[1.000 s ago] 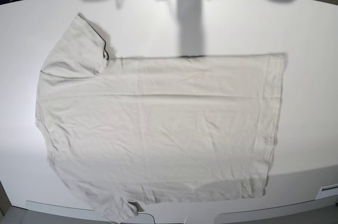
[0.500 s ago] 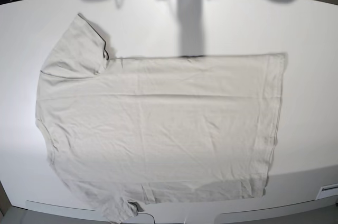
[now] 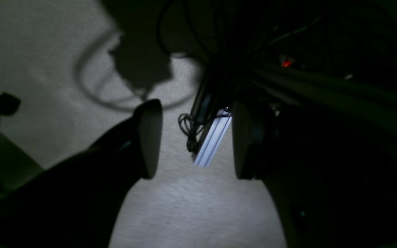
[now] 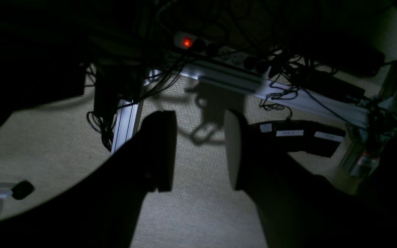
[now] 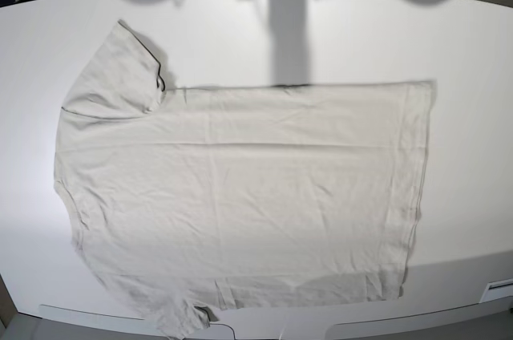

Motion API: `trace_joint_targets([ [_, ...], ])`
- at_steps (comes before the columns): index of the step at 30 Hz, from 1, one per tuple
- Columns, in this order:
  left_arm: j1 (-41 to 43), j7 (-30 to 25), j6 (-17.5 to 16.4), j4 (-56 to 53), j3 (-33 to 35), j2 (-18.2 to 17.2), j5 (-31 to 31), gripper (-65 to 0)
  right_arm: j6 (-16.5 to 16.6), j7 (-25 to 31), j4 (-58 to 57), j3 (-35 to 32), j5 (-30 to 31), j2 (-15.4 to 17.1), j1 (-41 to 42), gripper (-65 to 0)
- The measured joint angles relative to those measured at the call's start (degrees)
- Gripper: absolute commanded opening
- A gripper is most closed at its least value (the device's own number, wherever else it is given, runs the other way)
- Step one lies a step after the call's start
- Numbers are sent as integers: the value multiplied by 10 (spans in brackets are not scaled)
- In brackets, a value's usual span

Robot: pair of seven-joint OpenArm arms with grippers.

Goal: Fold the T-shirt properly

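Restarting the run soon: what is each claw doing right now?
Left claw: open, holding nothing.
Right claw: open, holding nothing.

Off-white T-shirt (image 5: 240,196) spread flat, unfolded, lightly wrinkled, on the white table, hem rightward.

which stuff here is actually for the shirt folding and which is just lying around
For the job:
- T-shirt, spread flat on the white table
- left hand, open, off the table over the floor
- right hand, open, also over the floor

Just lying about:
- power strip with a red light
- cables
- aluminium frame rail
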Motion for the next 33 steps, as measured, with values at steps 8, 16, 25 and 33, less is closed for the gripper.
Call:
trace_joint_targets([
  [8, 89, 58, -112, 124, 2, 1, -74, -330, 1, -2, 159, 0, 35, 25, -122, -408],
  [16, 182, 85, -114, 290, 3, 1, -133, -330, 49, -66, 336, 0, 92, 78, -234, -408],
  [25, 269, 121, -115, 485, 3, 1, -178, -330, 50, -96, 524, 0, 91, 106, -340, -408],
  [33, 290, 145, -119, 635, 35, 0, -188, -330, 49, -130, 668, 0, 91, 141, -401, -408],
])
